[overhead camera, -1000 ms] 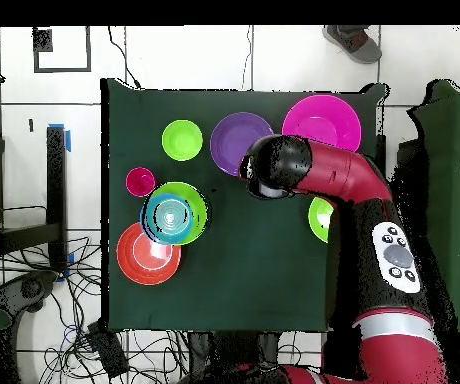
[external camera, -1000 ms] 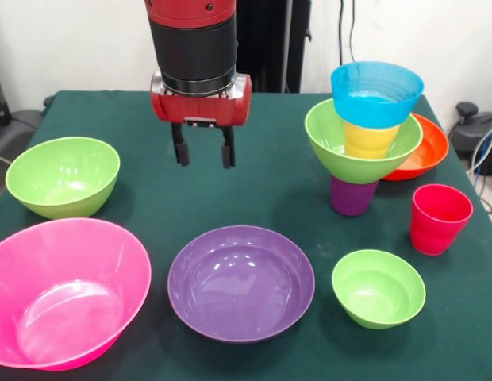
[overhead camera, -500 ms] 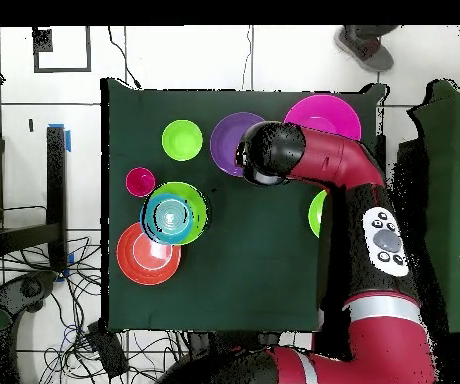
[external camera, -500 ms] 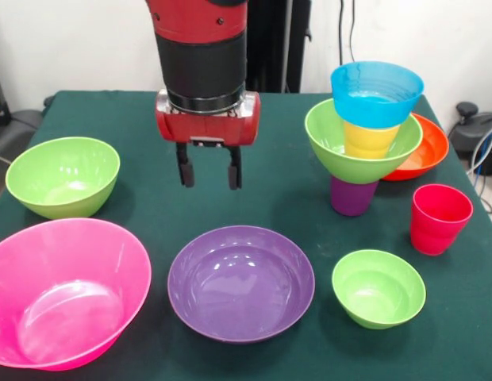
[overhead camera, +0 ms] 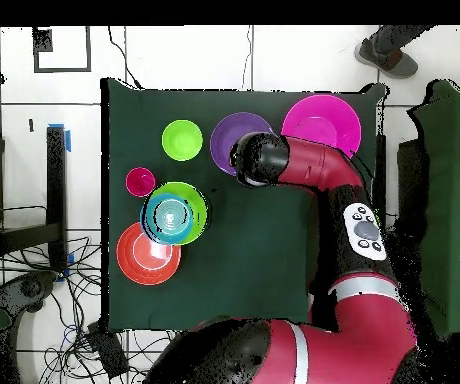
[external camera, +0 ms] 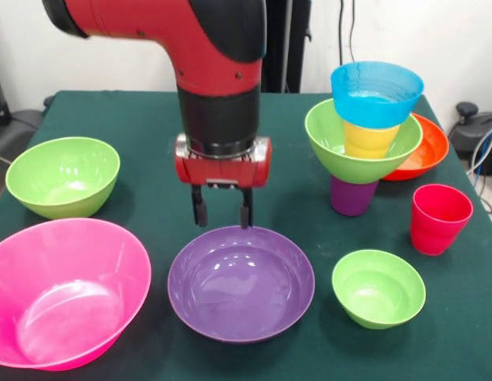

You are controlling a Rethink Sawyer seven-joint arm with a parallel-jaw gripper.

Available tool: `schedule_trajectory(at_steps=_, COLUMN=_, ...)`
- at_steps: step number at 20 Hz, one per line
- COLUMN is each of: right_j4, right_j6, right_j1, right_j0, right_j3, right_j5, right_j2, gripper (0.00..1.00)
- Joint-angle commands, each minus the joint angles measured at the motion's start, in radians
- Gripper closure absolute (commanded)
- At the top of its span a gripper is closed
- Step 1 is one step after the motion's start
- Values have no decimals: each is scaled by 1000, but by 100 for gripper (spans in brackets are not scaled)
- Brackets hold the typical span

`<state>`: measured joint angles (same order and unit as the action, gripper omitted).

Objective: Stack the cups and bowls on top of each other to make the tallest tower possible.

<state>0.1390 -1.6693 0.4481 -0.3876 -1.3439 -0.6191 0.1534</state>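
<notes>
1. Green cloth covers the table (external camera: 151,119), with a white wall behind it and a tiled floor around it in the overhead view
2. The gripper (external camera: 223,216) hangs from the red arm (external camera: 218,95) with its jaws apart and empty, fingertips just above the far rim of the wide purple bowl (external camera: 241,282)
3. The tower (external camera: 367,127) stands upright: purple cup (external camera: 353,197) at the base, then a lime green bowl (external camera: 341,155), a yellow cup (external camera: 370,140) and a blue bowl (external camera: 377,94)
4. An orange-red bowl (external camera: 424,151) sits just behind the tower, a red cup (external camera: 440,218) and a small green bowl (external camera: 378,288) in front
5. A hot pink bowl (external camera: 63,290) and another green bowl (external camera: 63,176) lie across the table, well apart from the tower
</notes>
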Motion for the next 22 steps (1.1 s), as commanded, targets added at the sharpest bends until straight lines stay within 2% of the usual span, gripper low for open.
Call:
schedule_trajectory(at_steps=1, right_j4=75, right_j6=-71, right_j1=-80, right_j0=39, right_j3=-36, right_j5=55, right_j2=-6, gripper=0)
schedule_trajectory(at_steps=11, right_j4=53, right_j6=-83, right_j1=-118, right_j0=51, right_j3=-21, right_j5=83, right_j2=-41, gripper=0)
schedule_trajectory(at_steps=22, right_j4=50, right_j6=-16, right_j1=-30, right_j0=61, right_j3=29, right_j5=-35, right_j2=-86, gripper=0)
